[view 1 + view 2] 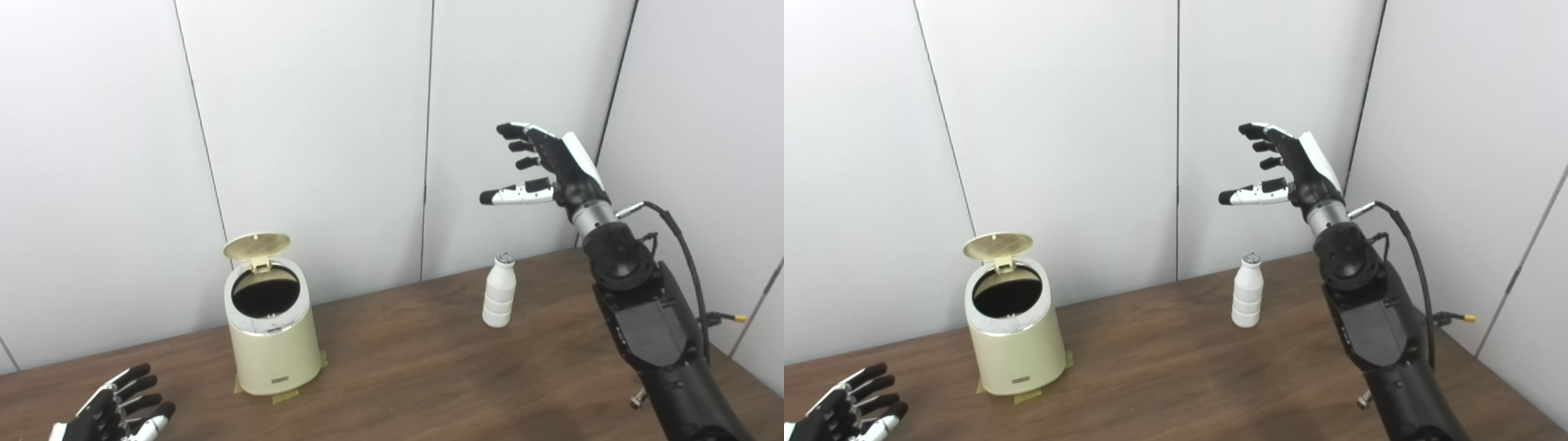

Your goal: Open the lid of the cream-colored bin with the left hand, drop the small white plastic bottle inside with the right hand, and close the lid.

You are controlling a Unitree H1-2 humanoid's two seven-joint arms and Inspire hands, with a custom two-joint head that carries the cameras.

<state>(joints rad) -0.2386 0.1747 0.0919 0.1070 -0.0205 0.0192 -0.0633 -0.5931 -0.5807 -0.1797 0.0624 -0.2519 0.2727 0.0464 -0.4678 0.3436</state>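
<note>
Head-camera views of a dark wooden table (pixel 429 380) set against pale wall panels (pixel 306 122).

Nearest, at about 8 o'clock in the frame, the left hand (pixel 116 410) sits low over the table's near edge, fingers spread apart and holding nothing; only the hand itself shows above the bottom border.

At about 4 o'clock, the right arm (pixel 649 318), black and jointed with a cable looping beside it, rises steeply from the lower right corner.

Farther back, at roughly 8 o'clock from centre, the cream-colored bin (pixel 272 343) stands upright on the table, with strips of tan tape (pixel 285 397) showing under its base. Its lid (pixel 256 245) is swung up on the rear hinge and stands open behind the mouth, whose interior appears dark. The bin is well apart from both hands.

At about 4 o'clock from centre, the small white plastic bottle (pixel 500 293) stands upright on the table, capped, with a ribbed body. It lies well apart from the bin, at the bin's 3 o'clock side, and touches neither hand.

Farthest and highest, at about 2 o'clock, the right hand (pixel 542 165) is raised in the air above the bottle, at the bottle's 12 to 1 o'clock. Its fingers are extended and spread wide toward 9 o'clock, the thumb set apart below them, grasping nothing.
</note>
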